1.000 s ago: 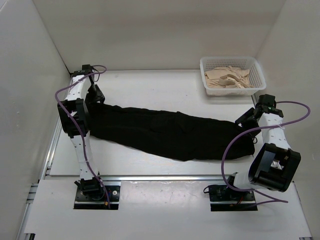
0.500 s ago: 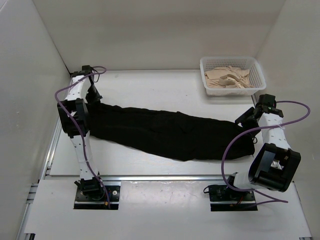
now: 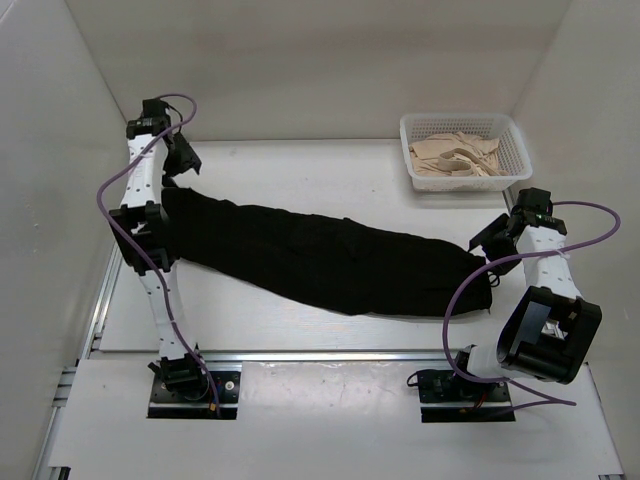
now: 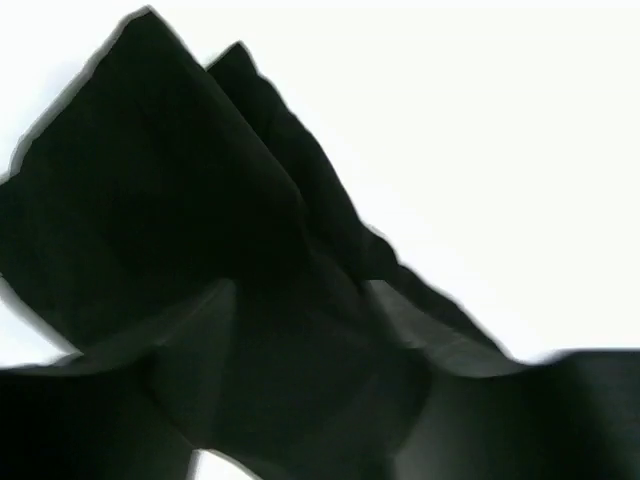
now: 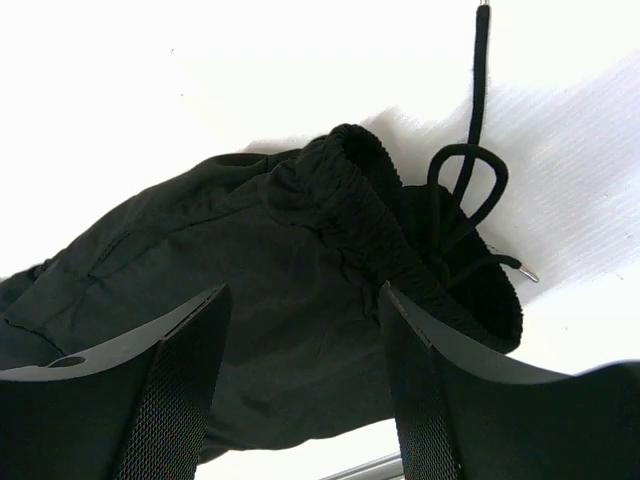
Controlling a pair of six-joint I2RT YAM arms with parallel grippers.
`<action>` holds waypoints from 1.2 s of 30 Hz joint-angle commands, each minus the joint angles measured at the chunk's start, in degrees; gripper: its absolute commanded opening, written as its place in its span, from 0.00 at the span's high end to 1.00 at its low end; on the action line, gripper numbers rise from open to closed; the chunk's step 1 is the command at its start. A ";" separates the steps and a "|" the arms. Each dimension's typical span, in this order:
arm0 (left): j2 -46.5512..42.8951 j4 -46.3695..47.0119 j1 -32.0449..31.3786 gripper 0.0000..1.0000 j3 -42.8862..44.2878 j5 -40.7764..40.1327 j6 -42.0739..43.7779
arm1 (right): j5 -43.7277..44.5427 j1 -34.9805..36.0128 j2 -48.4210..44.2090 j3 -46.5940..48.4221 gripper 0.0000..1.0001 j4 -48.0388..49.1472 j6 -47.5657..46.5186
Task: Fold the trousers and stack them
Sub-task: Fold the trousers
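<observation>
At lower right the right gripper (image 3: 489,238) hangs wide open over the waistband (image 5: 375,205), gripping nothing; black trousers (image 3: 330,262) stretch across mid-frame; at upper left the left gripper (image 3: 180,162) is open above the leg ends (image 3: 183,190). Best to grip and carry them rightward, taut, onto the waistband

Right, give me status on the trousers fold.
Left gripper at the leg end, fabric below its open jaws, not gripped. Right gripper open over the waistband. Trousers stretched out, unfolded. Basket clear, far right.
</observation>
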 commanded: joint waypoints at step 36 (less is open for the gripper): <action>-2.01 13.16 14.95 0.64 -31.38 1.58 -9.88 | -1.33 3.39 -3.79 1.17 0.34 -1.20 -0.63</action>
